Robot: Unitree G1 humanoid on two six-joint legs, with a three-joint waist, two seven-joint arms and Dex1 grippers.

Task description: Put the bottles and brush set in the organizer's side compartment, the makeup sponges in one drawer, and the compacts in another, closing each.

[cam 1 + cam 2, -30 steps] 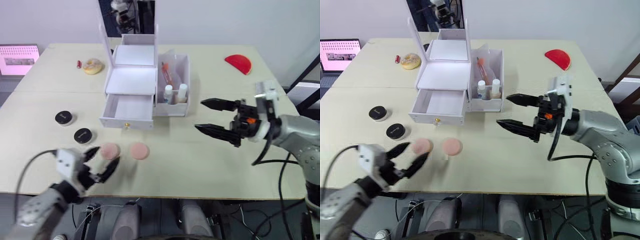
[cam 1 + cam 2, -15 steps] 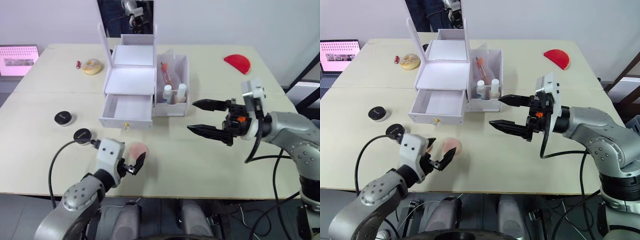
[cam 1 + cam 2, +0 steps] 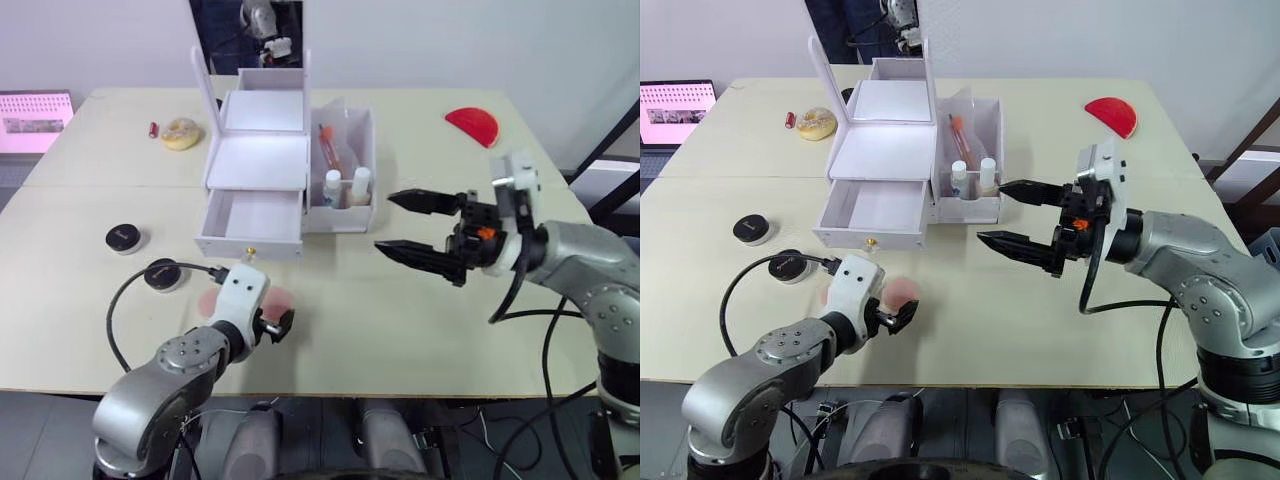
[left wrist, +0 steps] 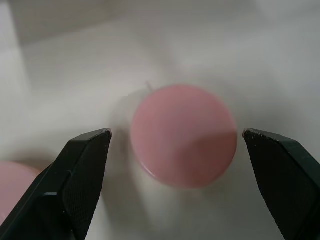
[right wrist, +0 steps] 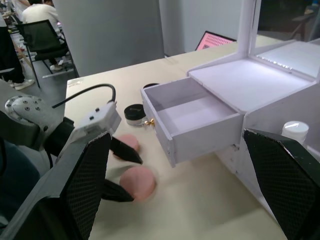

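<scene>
Left end effector (image 4: 172,145): fingers spread wide, one on each side of a pale pink makeup sponge (image 4: 183,134) that lies flat on the desk (image 3: 400,330); neither finger (image 4: 75,180) touches it. A second pink sponge (image 4: 12,185) lies just beside the first, on the side nearer the compacts.

Right end effector (image 3: 415,228): fingers wide apart, holding nothing, hovering above the desk just beside the organizer (image 3: 290,170) on its side-compartment side.

Organizer: mirror upright, bottom drawer (image 3: 255,222) pulled out, nothing visible inside it. The side compartment (image 3: 347,160) holds two white-capped bottles (image 3: 345,186) standing at its front and the brush set (image 3: 335,148) leaning behind them.

Compacts: two black-lidded jars on the desk, well apart from the organizer on the robot's left; one (image 3: 125,238) farther out, the other (image 3: 163,274) nearer the sponges, with a black cable passing above it.

Other items: a yellowish round puff (image 3: 181,132) and a small red object (image 3: 154,129) near the far left of the desk; a red half-circle piece (image 3: 473,126) at the far right.
</scene>
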